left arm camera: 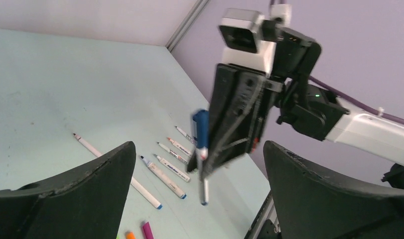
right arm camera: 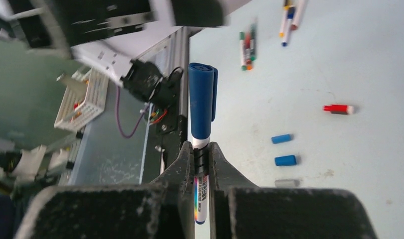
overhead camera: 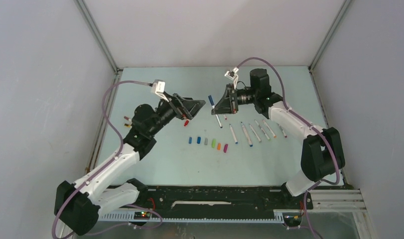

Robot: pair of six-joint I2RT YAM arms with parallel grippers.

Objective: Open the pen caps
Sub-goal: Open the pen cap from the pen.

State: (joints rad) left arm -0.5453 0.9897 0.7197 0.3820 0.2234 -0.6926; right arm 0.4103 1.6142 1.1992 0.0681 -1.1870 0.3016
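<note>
The right gripper (right arm camera: pixel 201 152) is seen from behind its own fingers, clamped tight on a white-barrelled pen (right arm camera: pixel 200 191). The dark blue cap (right arm camera: pixel 202 97) is still seated on it, pointed up the frame past the fingertips. Out on the pale table (right arm camera: pixel 369 59), two loose blue caps (right arm camera: pixel 281 138) are laid near each other, with a grey cap (right arm camera: pixel 287 183) just below them and a short red piece (right arm camera: pixel 338 108) with a white tip further up. A bunch of pens (right arm camera: pixel 247 44) is spotted toward the top. Upper left is mostly blurred, tbh; only a white slotted tray (right arm camera: pixel 85 99) and some wires (right arm camera: pixel 150 112) can be made out.
</note>
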